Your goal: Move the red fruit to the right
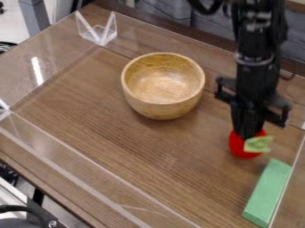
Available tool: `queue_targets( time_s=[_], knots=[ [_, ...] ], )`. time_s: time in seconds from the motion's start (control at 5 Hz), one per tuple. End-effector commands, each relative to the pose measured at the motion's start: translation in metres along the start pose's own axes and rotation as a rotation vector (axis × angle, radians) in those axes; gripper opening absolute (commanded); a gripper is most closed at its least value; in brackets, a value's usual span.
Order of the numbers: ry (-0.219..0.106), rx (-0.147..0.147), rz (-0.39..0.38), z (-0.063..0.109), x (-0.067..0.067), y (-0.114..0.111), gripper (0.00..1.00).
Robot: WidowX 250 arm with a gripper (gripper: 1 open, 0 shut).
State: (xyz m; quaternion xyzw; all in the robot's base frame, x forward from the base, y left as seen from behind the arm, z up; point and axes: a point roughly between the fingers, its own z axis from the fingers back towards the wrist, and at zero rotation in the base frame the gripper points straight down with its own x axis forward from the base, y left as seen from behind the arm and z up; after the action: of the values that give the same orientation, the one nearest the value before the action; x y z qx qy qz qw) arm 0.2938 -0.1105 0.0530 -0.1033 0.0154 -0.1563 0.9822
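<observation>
The red toy strawberry (245,145), with its leafy green top (258,143), is near the right side of the wooden worktop (131,163), to the right of the wooden bowl (163,86) and just beside the light-green rectangular block (268,191); the tool (243,132) is right at its upper side, closed down on it as far as can be judged, though the fruit and the dark fingers overlap too much to make out each contact, and whether the strawberry touches the wood or hangs just over it cannot be told from this view; the step in hand looks like setting the fruit down on the right, with most of the task judged done, and to do it well the arm should settle straight down at an easy pace, keeping the strawberry on the bowl side of the block so that it does not come to rest tilted on that edge, then let go only once the wood bears it, spreading the fingers gently because a rounded toy may roll or its leaves may catch, and rising straight up before swinging away
</observation>
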Motion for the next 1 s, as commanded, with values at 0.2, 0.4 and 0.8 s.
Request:
queue_targets(
  time_s=[0.2,0.4,0.8],
  knots=[
    [-0.008,-0.008,-0.133,-0.003,0.001,0.0,1.0],
    [0.0,-0.004,-0.176,-0.008,-0.001,-0.003,1.0],
    [-0.019,0.022,-0.118,-0.004,0.0,-0.002,1.0]
  ],
)
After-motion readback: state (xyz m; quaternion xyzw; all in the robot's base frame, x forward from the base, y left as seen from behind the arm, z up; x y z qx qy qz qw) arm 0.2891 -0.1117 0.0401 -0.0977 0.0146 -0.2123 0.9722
